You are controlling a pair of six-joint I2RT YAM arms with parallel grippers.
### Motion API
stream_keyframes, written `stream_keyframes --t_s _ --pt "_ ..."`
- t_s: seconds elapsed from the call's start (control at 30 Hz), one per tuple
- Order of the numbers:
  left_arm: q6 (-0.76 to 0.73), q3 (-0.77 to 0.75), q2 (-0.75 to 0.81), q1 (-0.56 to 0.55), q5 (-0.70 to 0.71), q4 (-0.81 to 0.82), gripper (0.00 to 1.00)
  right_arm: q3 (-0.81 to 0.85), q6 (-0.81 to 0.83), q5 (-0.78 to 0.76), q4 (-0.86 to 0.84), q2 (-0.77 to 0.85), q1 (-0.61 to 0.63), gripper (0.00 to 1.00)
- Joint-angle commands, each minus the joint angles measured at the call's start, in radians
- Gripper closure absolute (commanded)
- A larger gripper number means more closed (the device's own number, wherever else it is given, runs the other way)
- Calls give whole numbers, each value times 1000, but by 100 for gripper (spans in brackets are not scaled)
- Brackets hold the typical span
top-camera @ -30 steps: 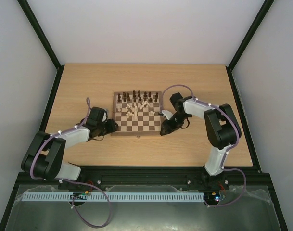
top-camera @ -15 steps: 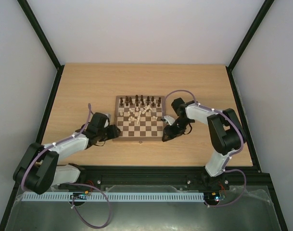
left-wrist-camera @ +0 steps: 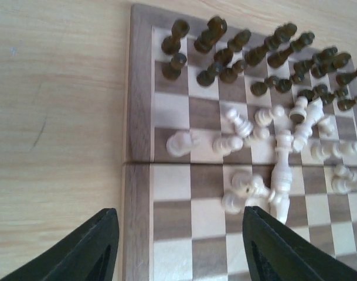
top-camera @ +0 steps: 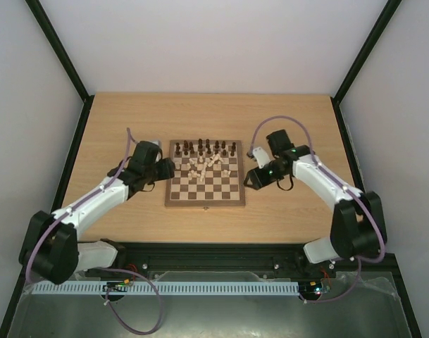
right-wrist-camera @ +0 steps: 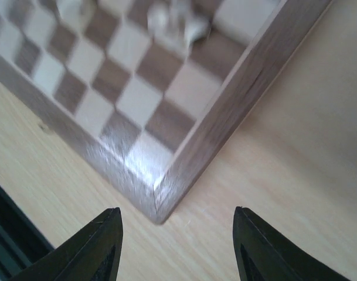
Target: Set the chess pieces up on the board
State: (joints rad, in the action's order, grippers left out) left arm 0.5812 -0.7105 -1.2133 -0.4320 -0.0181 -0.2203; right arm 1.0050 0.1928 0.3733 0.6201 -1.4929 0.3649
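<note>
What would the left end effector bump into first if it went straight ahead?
Probably the lone pale piece just ahead of the left end effector, on the board; depth is unclear.

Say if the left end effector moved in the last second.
Yes. The left end effector moved toward the far edge of the table, from the near left corner of the board to midway along its left side.

Robot lab test cell — plain white walls (top-camera: 214, 42), black frame struts (top-camera: 59, 49), pale wood tabletop (top-camera: 214, 113), slotted cable duct (top-camera: 200, 288)
</note>
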Motion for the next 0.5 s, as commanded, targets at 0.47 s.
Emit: stream_keyframes --t_s 0.47 --pt "-151 -298 -380 -65 161 -124 48 -173 -71 -45 -310 306 -73 39"
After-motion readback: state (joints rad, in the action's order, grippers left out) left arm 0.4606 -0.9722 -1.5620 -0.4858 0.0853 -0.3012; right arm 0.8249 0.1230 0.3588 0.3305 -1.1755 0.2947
